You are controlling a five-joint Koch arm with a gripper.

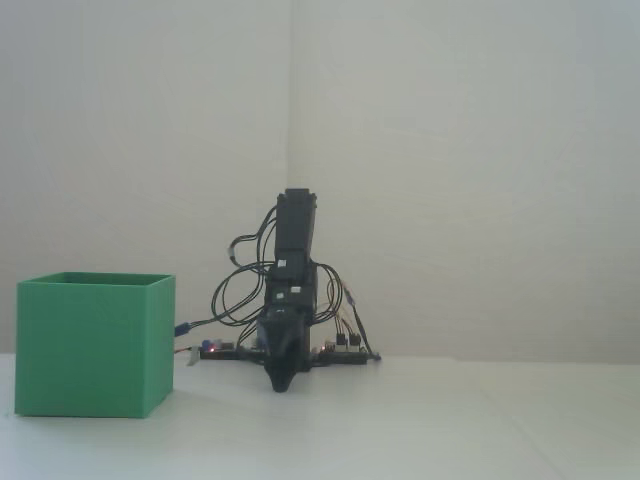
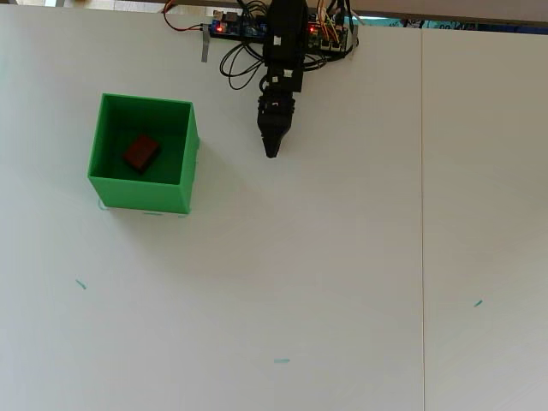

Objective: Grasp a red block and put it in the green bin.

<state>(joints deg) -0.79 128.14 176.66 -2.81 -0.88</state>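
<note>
red block (image 2: pixel 140 152) inside green bin (image 2: pixel 144 192) | jaws (image 2: pixel 272 152) closed, right, overhead view

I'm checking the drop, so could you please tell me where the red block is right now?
In the overhead view the red block lies inside the green bin at upper left, left of the gripper; the fixed view hides it.

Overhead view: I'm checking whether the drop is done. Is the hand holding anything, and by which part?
Nothing is held. The hand is empty beside the green bin; the red block lies inside it.

The red block (image 2: pixel 141 152) lies tilted on the floor inside the open green bin (image 2: pixel 182 145).
</note>
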